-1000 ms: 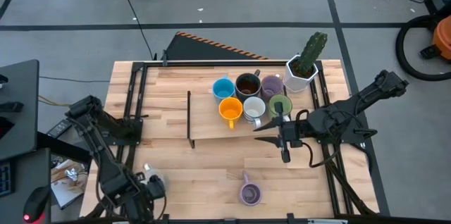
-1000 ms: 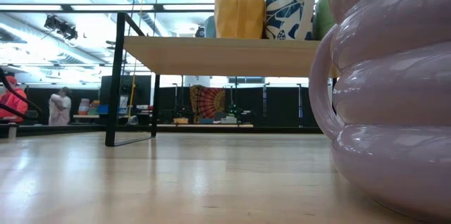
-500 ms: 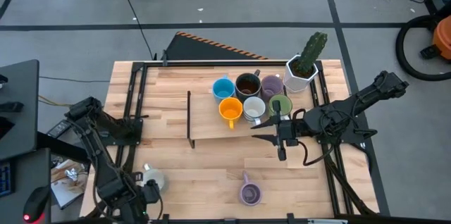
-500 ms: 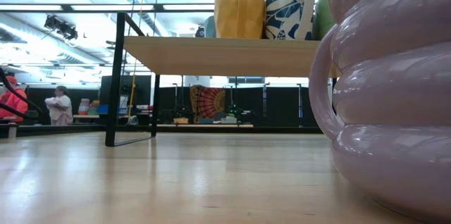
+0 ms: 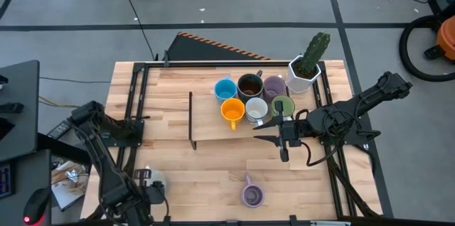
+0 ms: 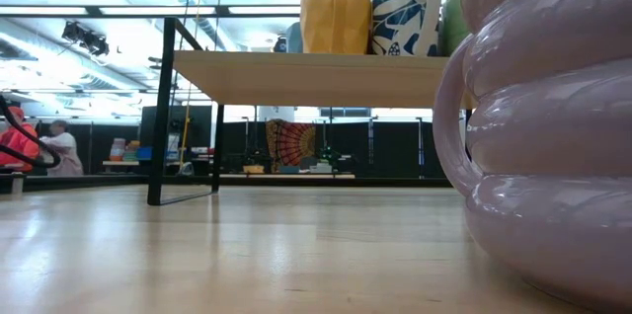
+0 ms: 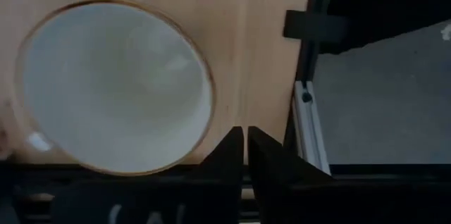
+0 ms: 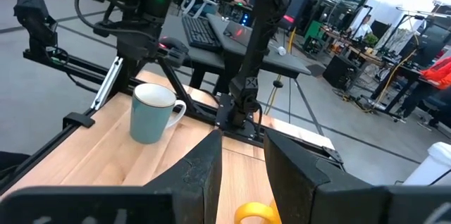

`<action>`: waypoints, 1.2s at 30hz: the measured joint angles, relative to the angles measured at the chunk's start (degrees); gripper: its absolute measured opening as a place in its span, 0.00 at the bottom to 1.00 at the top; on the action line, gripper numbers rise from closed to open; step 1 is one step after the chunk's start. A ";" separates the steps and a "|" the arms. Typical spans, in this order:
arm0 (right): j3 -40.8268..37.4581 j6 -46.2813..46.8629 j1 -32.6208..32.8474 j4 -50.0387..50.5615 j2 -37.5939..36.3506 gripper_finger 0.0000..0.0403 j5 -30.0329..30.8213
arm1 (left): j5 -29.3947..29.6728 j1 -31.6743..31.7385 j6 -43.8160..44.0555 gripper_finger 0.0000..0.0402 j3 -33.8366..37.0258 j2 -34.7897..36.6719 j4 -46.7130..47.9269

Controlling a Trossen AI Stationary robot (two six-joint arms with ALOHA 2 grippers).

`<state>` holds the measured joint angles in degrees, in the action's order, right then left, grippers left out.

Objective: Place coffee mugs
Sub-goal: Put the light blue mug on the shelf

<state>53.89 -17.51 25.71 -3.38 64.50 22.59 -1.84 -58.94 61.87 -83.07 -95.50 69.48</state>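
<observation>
A white-grey mug (image 5: 155,178) (image 7: 113,90) stands upright on the table near its near left corner; it also shows in the right wrist view (image 8: 151,115). My left gripper (image 7: 245,136) (image 5: 144,187) points down, shut, right beside that mug's rim, nothing between its fingers. A purple mug (image 5: 252,196) (image 6: 553,136) stands at the near edge. Blue (image 5: 225,89), dark brown (image 5: 249,85), orange (image 5: 232,111), white (image 5: 256,109), purple (image 5: 274,86) and green (image 5: 282,105) mugs stand on a raised wooden shelf (image 5: 206,123). My right gripper (image 5: 259,138) (image 8: 243,160) hovers level at the shelf's near edge, open. My left gripper's shut fingers (image 7: 229,150) come from above and stand just outside the white-grey mug's rim (image 7: 206,122). Whether they touch the rim, I cannot tell. The mug sits upright on the table.
A white pot with a cactus (image 5: 306,70) stands at the far right. Black frame rails (image 5: 135,112) run along the table's left and right sides. The shelf's black legs (image 6: 158,107) stand mid-table, with bare wood beneath. People show in the room behind.
My left gripper has shut beside the white-grey mug, rolling about its downward axis while staying over the near left corner. The mug stands where it stood. A person in the room behind has walked leftward.
</observation>
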 joint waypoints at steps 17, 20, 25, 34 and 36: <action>0.00 0.30 0.00 0.46 0.01 0.28 -0.20 | 1.19 -0.17 -6.01 0.44 2.32 -0.14 1.18; 0.00 0.33 0.00 0.48 0.01 0.28 -0.20 | 2.01 -0.17 -8.81 0.46 2.97 -0.14 1.40; 0.00 0.34 0.00 0.55 0.01 0.28 -0.20 | 3.79 -0.29 -13.18 0.43 4.67 -1.07 1.19; 0.00 0.38 0.00 0.57 0.03 0.28 -0.22 | 3.69 -0.35 -22.77 0.34 5.75 -4.93 0.45; 0.00 0.38 0.00 0.56 0.03 0.28 -0.22 | 3.67 -0.35 -23.74 0.30 5.75 -5.67 0.42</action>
<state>53.89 -17.12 25.71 -2.82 64.53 22.37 1.84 -59.29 38.13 -77.32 -101.17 69.91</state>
